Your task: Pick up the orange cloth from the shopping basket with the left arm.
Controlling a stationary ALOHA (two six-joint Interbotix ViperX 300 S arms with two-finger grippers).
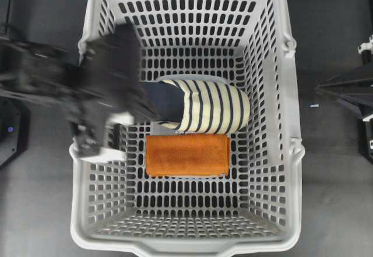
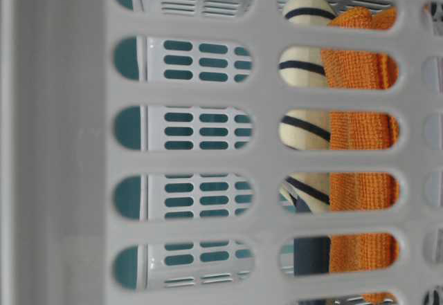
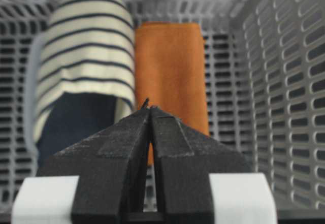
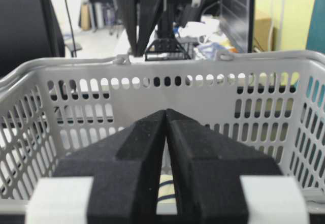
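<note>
Left claw (image 3: pixel 150 113) hangs pressed together, gripping nothing, just inside the basket (image 1: pixel 294 169) by its left wall. Beyond its tips, the orange cloth (image 1: pixel 187 155) lies flat on the basket floor, touching the striped slipper (image 1: pixel 207 106). Right claw (image 4: pixel 166 116), also pinched together, waits outside the basket's right wall.

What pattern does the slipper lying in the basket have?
Cream with thin navy stripes on the slipper, dark navy inside; clearest in the overhead view.

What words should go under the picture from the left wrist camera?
Shut left claw hangs above the basket floor, pointing at the orange cloth beside the slipper.
</note>
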